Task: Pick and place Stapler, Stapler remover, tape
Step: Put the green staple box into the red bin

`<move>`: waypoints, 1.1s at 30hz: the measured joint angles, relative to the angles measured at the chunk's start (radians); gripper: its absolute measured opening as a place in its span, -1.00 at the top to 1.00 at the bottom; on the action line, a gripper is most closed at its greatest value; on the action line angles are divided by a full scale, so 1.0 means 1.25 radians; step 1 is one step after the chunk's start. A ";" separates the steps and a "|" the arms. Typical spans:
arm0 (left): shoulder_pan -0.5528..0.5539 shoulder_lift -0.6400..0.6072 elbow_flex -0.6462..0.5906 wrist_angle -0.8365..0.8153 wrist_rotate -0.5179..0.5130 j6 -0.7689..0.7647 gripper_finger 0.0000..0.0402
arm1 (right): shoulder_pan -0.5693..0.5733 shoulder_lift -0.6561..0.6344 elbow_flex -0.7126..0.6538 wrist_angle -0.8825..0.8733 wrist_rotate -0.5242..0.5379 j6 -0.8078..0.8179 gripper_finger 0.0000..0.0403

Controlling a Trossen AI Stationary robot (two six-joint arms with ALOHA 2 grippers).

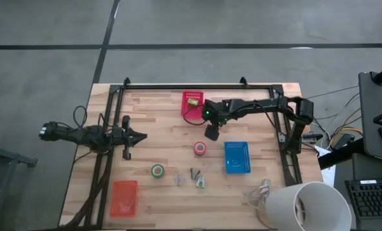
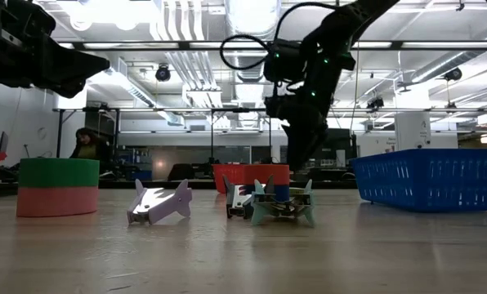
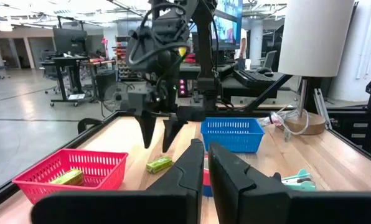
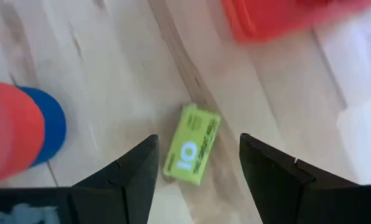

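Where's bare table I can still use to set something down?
Bare wood lies between the orange basket and the blue basket along the near edge, and left of the red basket. It is crowded around the green tape roll, the staple removers and beneath the right end effector.

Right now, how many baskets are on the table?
3, seen from above: a red basket at top centre, a blue basket right of centre, an orange basket at bottom left. None seem hidden.

1. We see the stapler (image 4: 192, 145), a small yellow-green oblong, flat on the wood near the red basket (image 1: 192, 102).
2. The red tape (image 1: 200, 149) lies farther from that basket.
3. The green tape (image 1: 157, 171) lies farthest.
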 joint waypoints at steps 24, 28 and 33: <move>0.000 0.000 0.000 0.000 0.000 0.000 0.87 | 0.004 0.000 -0.155 0.234 -0.003 0.061 -0.06; 0.000 0.000 0.000 0.000 0.000 0.000 0.87 | 0.004 0.002 -0.162 0.235 -0.001 0.064 -0.02; 0.000 0.000 0.000 0.000 0.000 0.000 0.87 | 0.004 0.002 -0.169 0.249 -0.001 0.064 0.04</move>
